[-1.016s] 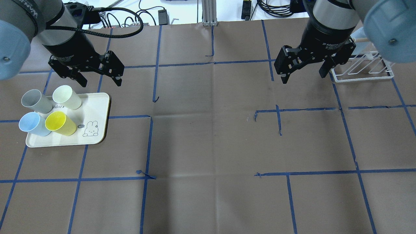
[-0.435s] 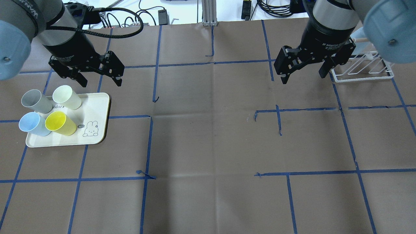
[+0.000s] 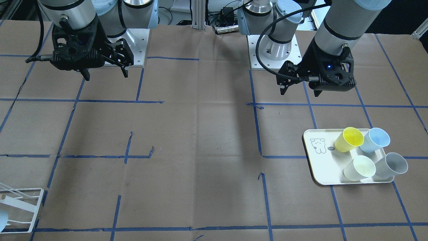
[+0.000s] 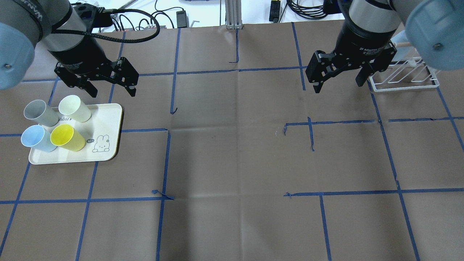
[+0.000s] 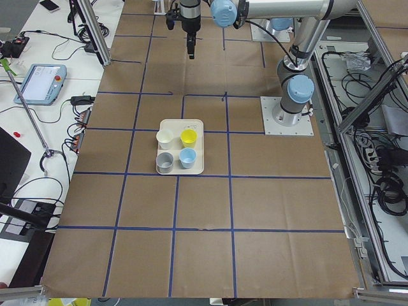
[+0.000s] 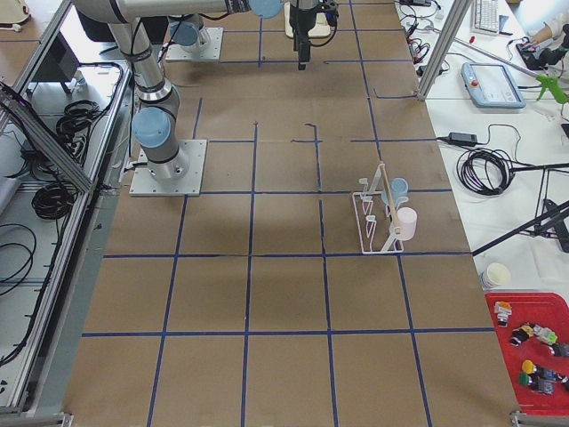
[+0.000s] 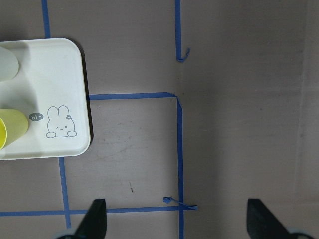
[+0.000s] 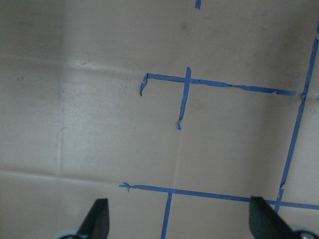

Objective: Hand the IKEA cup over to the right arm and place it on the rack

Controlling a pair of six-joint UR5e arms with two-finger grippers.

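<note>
Facing the robot, the left tool (image 3: pixel 299 92) hangs above the brown surface (image 3: pixel 200 150), jaws spread wide and empty. The right tool (image 3: pixel 107 76) hangs on the other side (equally wide, equally empty). A cream tray (image 3: pixel 326 169) lies on the robot's left half of the surface, with four cups mouth-up on it: a yellow cup (image 3: pixel 348 139), a blue cup (image 3: pixel 375 140), a pale green cup (image 3: pixel 359 168) and a grey cup (image 3: pixel 391 165). They are grouped at the end away from the rabbit drawing (image 3: pixel 317 145). The white wire rack (image 3: pixel 23 209) shows only in part, by the operators' edge on the robot's right.

From overhead, neither tool touches anything. The cups keep to the tray, and the rack sits at the far right, half hidden behind the right arm (image 4: pixel 417 25).

From the left end, the tray lies roughly midway between the robot's edge and the operators' edge.

From the right end, the rack stands close to the operators' edge and carries two more cups – a second blue cup (image 6: pixel 398 187) and a whitish cup (image 6: pixel 407 222).

The left wrist camera sees its fingertips (image 7: pixel 97 219) far apart over bare paper and blue tape lines (image 7: pixel 179 144), with the tray's rabbit corner off to one side.

The right wrist camera shows the same wide gap over tape and paper.
</note>
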